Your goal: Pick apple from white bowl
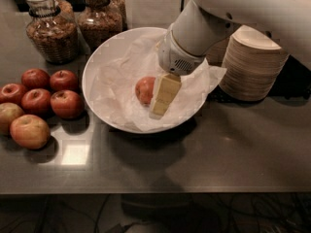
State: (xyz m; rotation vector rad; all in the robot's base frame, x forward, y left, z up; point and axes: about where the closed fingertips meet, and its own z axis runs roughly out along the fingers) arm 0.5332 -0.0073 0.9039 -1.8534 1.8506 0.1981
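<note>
The gripper [163, 97] hangs inside the bowl [95, 67], right of its middle, pointing down and a little near-left, with its tip at the paper [116, 89]. It is just beside the apple [144, 90] on the right and hides that fruit's right edge. Whether it touches the apple cannot be told, but it is spread wide. The thick white arm [194, 33] comes in from the far right and covers the far right part of the bowl and its rim.

The apple lies on the crumpled paper near the bowl's centre, with open paper to its left, far and near sides. The paper lines the whole bowl, and a corner of it pokes out over the right rim.

Just right of the bowl is a stack of beige bowls [255, 64], partly behind the arm; the paper corner reaches toward it. Beyond the bowl's far left rim are two glass jars with brown contents: one [51, 30] to the left, the other [99, 21] close to the rim.

Left of the bowl, a group of red apples [48, 91] sits on the dark counter [218, 159], the nearest one just beside the rim. Two paler apples [30, 131] lie at the group's near left edge. A bright patch of reflected light shows on the counter near them.
</note>
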